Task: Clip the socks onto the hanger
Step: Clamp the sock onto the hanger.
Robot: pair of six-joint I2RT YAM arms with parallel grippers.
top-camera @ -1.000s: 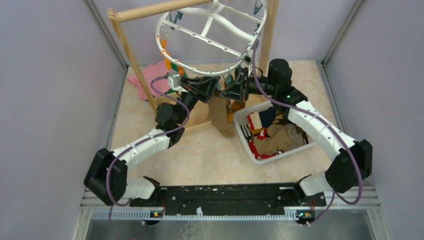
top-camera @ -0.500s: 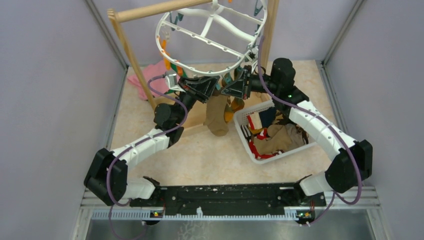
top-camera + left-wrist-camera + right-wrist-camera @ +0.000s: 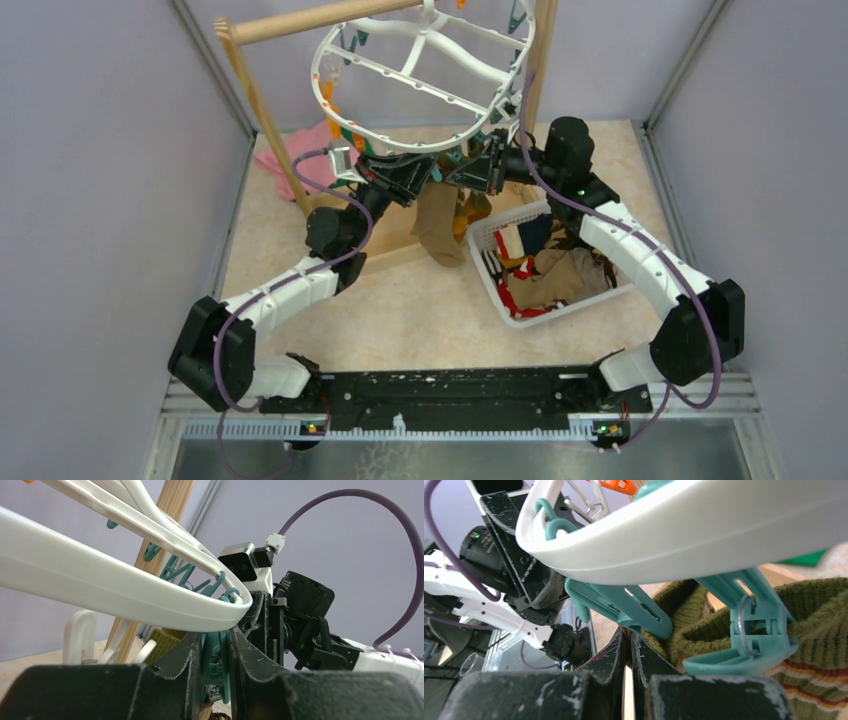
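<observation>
My top camera looks steeply down from behind, while both wrist cameras face each other close under the hanger [image 3: 420,150], upper centre there.

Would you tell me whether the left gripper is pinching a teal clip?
Yes, a teal clip sits squeezed between the fingers of the left gripper, just under the hanger.

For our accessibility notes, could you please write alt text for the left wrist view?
The left gripper pinches a teal clip hanging under the rim of the white hanger, which sweeps across the frame. The olive edge of a sock peeks out beside one finger. The right arm and a wooden pole stand behind.
</observation>
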